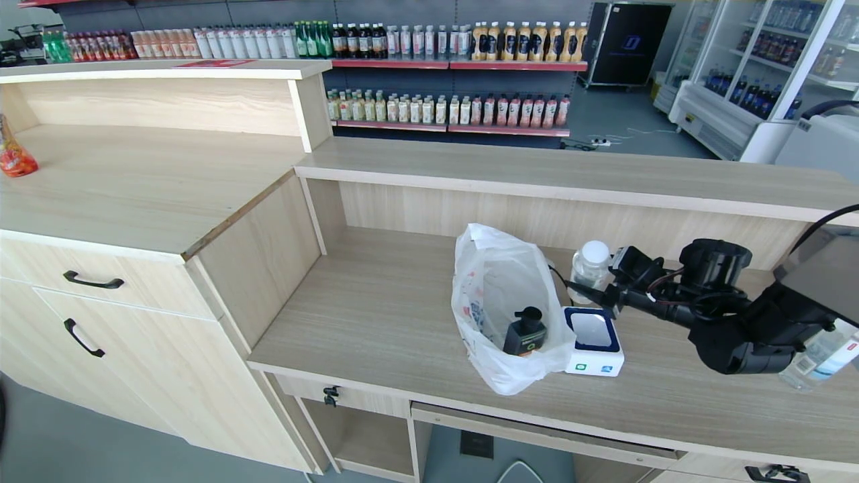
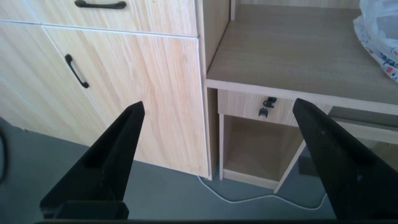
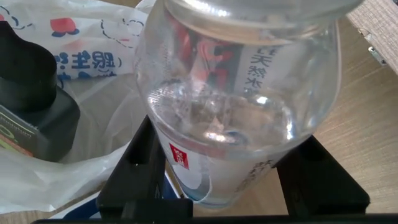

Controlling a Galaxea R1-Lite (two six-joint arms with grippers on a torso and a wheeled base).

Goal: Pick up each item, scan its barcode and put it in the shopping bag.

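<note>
Head view: scanning step, by my judgement. Scanner (image 1: pixel 594 332) sits near counter (image 1: pixel 376 315) edge, shopping bag (image 1: pixel 500 295) touching its left side, water bottle (image 1: pixel 590 265) upright just beyond it. Swing water bottle over scanner window, barcode side down, grip firm on slick plastic, clear of bag rim. Left gripper (image 2: pixel 217 104), held high, out of head view: jaws wide, empty. Right gripper (image 1: pixel 587 290): jaws narrow, clamped on water bottle's lower body.

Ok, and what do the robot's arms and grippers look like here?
The right arm is black with bulky rounded joints, thin red and black wires near the wrist and a thick black cable behind. The left gripper and right gripper have plain black tapering fingers.
</note>
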